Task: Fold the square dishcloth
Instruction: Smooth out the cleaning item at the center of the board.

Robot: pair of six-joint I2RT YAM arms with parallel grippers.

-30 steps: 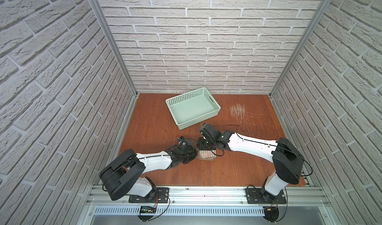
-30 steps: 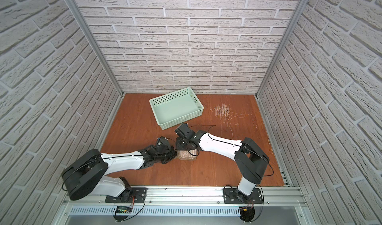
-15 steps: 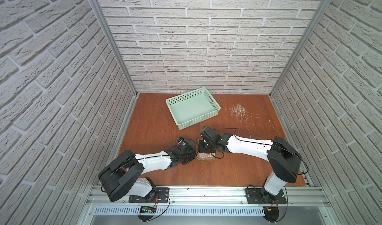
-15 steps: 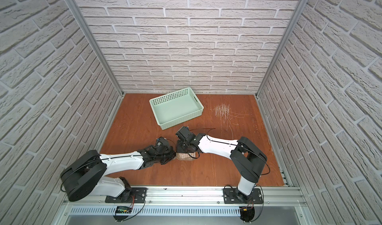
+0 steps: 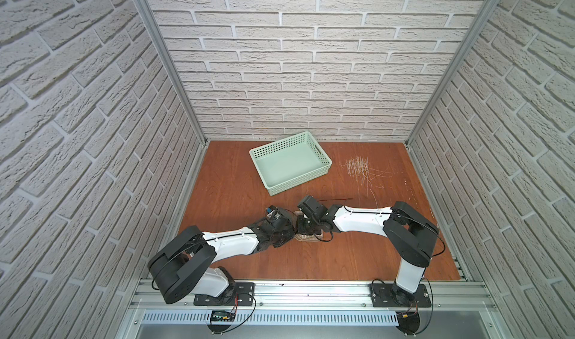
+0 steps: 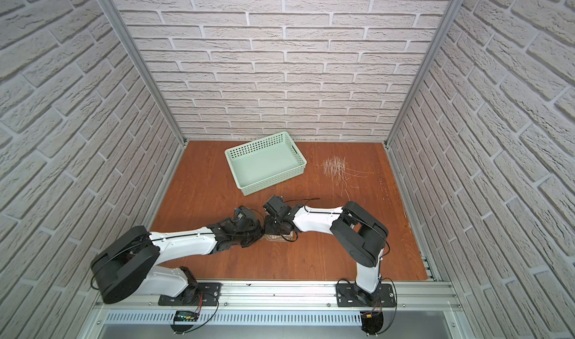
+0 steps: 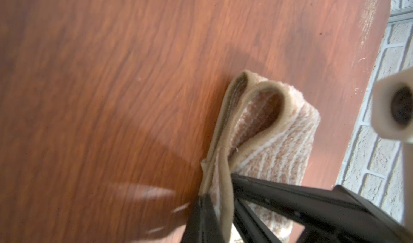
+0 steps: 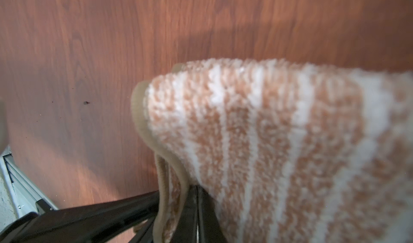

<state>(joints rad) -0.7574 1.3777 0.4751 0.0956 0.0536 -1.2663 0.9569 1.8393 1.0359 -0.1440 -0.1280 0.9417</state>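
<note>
The square dishcloth [image 5: 308,237] [image 6: 278,238], tan-pink and cream striped with brownish edging, lies bunched in folded layers on the front middle of the wooden table [image 5: 236,178]. Both grippers cover most of it in both top views. My left gripper [image 5: 292,230] [image 7: 220,217] is shut on the edging at one side of the dishcloth [image 7: 274,141]. My right gripper [image 5: 303,227] [image 8: 197,208] comes in from the opposite side, fingertips pressed together at a fold of the dishcloth [image 8: 268,141], whose pile spreads out from the tips. The two grippers nearly touch.
A mint-green perforated basket [image 5: 291,166] [image 6: 266,166] stands empty at the back middle. A scatter of loose pale strands lies on the table to its right. Brick-patterned walls close in three sides, and a metal rail [image 5: 311,290] runs along the front.
My right gripper has come down and shut on the dishcloth. The left gripper has kept its hold and barely moved.
</note>
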